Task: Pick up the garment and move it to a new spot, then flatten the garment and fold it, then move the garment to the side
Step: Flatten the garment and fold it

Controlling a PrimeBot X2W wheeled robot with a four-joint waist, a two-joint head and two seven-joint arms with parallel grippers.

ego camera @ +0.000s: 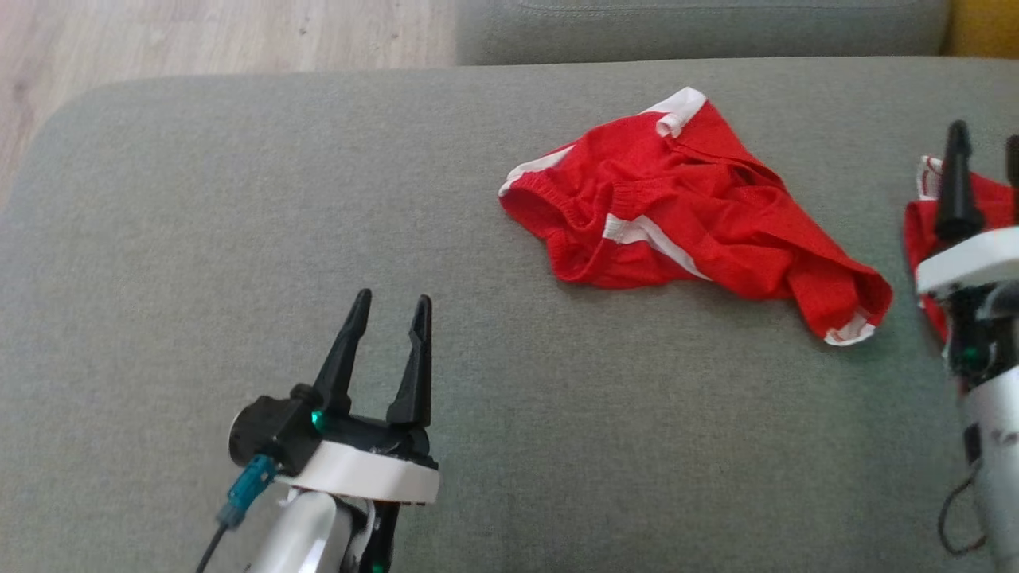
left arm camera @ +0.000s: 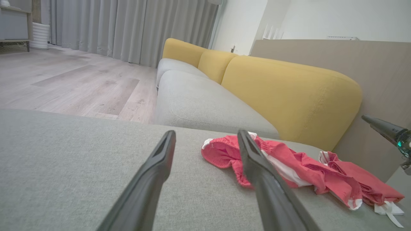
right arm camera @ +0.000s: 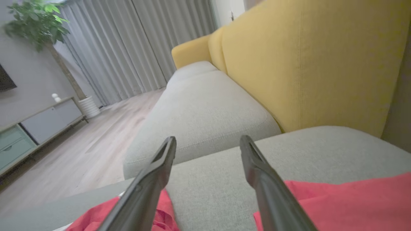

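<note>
Grey seat cushion (ego camera: pixel 199 239) upholstery forms the work surface across the head view. We find the left gripper (ego camera: pixel 394 298) nearest, at the lower left of that frame. Its two dark fingers stand moderately apart with nothing between them, well clear of any cloth. In the left wrist view these fingers (left arm camera: pixel 151 179) frame bare cushion, and the right-hand one overlaps the cloth lying beyond it.

We find the right gripper (ego camera: pixel 985 135) at the right edge of the head view, over a second red garment (ego camera: pixel 919 227) that is cut by the frame edge. In the right wrist view its fingers (right arm camera: pixel 265 186) are spread. Grey upholstery shows between them and red cloth lies at both lower corners. It holds nothing. We cannot tell whether it touches the cloth.

We locate the red shorts (ego camera: pixel 677 215), white-trimmed and crumpled, right of centre in the head view. They lie on the cushion between the two grippers, nearer the right one.

Beyond these we note a further grey seat (left arm camera: pixel 199 102), the yellow backrest (left arm camera: pixel 289 96), the wooden floor (left arm camera: pixel 80 83) and grey curtains (left arm camera: pixel 128 29).
</note>
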